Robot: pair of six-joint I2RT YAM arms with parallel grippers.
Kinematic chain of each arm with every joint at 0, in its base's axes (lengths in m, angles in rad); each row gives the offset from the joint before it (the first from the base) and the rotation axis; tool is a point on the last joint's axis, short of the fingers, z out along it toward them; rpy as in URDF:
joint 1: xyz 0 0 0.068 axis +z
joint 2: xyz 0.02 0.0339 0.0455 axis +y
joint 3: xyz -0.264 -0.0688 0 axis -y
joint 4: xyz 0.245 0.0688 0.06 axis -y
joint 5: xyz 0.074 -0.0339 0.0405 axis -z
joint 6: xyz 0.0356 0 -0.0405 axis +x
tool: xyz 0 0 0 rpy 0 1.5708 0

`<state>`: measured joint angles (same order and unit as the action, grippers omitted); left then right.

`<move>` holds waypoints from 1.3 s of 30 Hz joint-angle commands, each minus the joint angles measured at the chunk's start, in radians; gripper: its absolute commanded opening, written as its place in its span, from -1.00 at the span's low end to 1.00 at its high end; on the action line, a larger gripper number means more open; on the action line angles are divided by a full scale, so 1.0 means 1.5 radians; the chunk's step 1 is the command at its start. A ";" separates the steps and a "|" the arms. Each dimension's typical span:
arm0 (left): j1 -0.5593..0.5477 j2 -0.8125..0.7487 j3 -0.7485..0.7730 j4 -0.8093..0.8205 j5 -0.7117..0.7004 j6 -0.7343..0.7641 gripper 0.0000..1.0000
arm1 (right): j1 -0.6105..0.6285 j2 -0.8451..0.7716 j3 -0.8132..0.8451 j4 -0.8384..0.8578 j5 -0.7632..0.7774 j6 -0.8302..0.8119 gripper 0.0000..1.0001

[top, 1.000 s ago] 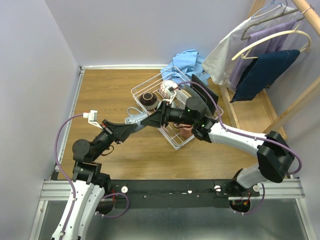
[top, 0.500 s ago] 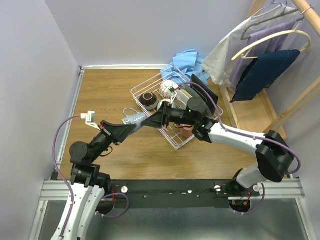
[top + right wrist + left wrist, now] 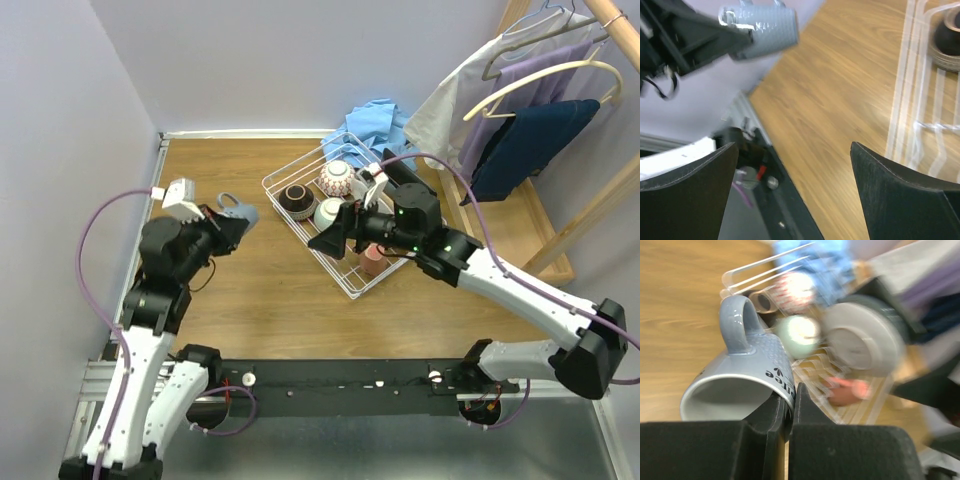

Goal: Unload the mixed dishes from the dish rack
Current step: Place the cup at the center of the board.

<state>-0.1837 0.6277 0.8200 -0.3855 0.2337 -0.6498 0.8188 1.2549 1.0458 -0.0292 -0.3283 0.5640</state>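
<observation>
The white wire dish rack (image 3: pixel 345 283) stands at the table's middle back. In it are a brown bowl (image 3: pixel 297 200), a patterned bowl (image 3: pixel 337 178), a pale green bowl (image 3: pixel 328 211) and an orange-red cup (image 3: pixel 372 260). My left gripper (image 3: pixel 228 220) is shut on the rim of a grey mug (image 3: pixel 239 209), held in the air left of the rack. In the left wrist view the mug (image 3: pixel 740 375) lies on its side in the gripper (image 3: pixel 790 400). My right gripper (image 3: pixel 322 243) is open and empty over the rack's near-left edge; its fingers (image 3: pixel 905 200) stand wide apart.
Blue cloth (image 3: pixel 375 122) lies behind the rack. A wooden clothes rack (image 3: pixel 590 200) with hung garments stands at the right. Bare wooden tabletop (image 3: pixel 200 165) lies left of the rack. The right wrist view shows the rack's wires (image 3: pixel 920 100) and the mug (image 3: pixel 765 32) in the air.
My left arm has pulled back to the left, carrying the grey mug away from the rack. My right arm has drawn back to the right, and the pale green bowl now shows.
</observation>
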 commanded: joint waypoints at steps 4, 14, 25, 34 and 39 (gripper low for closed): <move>0.004 0.255 0.173 -0.203 -0.258 0.239 -1.00 | -0.002 -0.051 0.069 -0.292 0.140 -0.162 1.00; 0.055 0.578 0.380 -0.238 -0.306 0.341 -1.00 | -0.002 -0.050 0.093 -0.383 0.196 -0.236 1.00; 0.147 0.786 0.496 -0.205 -0.205 0.392 -1.00 | -0.001 -0.022 0.082 -0.407 0.205 -0.277 1.00; 0.202 0.870 0.533 -0.176 -0.116 0.417 -0.81 | -0.001 0.005 0.080 -0.411 0.203 -0.277 1.00; 0.207 0.887 0.547 -0.188 -0.111 0.425 -0.16 | -0.002 0.021 0.084 -0.423 0.213 -0.279 1.00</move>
<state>0.1162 1.9518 1.5909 -0.6926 0.0189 -0.0441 0.8177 1.2640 1.1584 -0.6315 -0.0399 0.1627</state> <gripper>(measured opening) 0.203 0.997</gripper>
